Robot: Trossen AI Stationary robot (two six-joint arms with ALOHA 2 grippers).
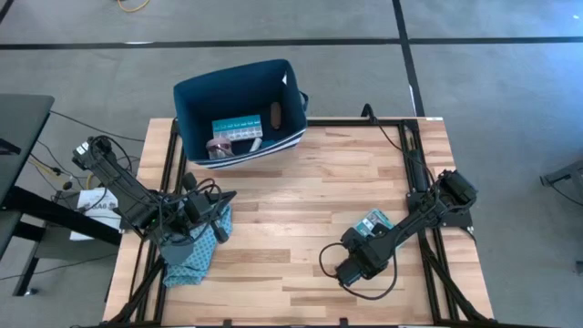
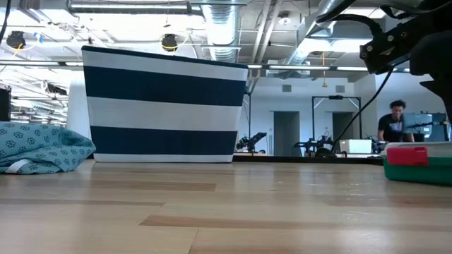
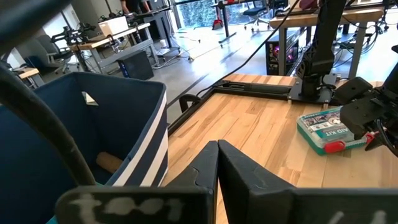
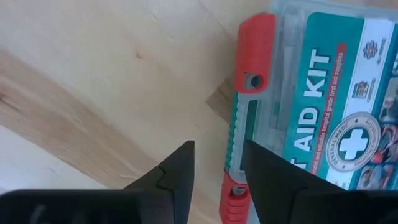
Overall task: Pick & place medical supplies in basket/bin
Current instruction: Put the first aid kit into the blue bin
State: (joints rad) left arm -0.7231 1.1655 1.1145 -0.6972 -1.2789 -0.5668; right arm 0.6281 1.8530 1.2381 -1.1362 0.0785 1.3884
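So the right gripper [image 4: 214, 171] is down low over the first aid kit [image 4: 311, 106], that flat teal, red and white box lying on the counter [image 1: 301, 210] on the right side; the bin [image 1: 239, 109] sits at the far edge, well apart from it, and already has the pill organiser [image 1: 235, 130], the pink roll [image 1: 219, 148] and a brown block [image 1: 275, 116] inside.

The bit that matters: in the right wrist view the fingers [image 4: 177, 171] are apart with a narrow gap, not holding anything, and the kit's red-latched edge runs up out of that gap; the box's long axis goes roughly the same way the fingers point, and most of the box lies off to one side of them, so they're lined up on the edge rather than straddling the whole thing; looks like a pinch on that latch side is the plan, though a grip that far off centre could let the box swing.

Left gripper [image 1: 187, 219] is parked by the teal cloth [image 1: 193, 251] on the left, fingers together, nothing in them; the right arm is clearly the nearer one.
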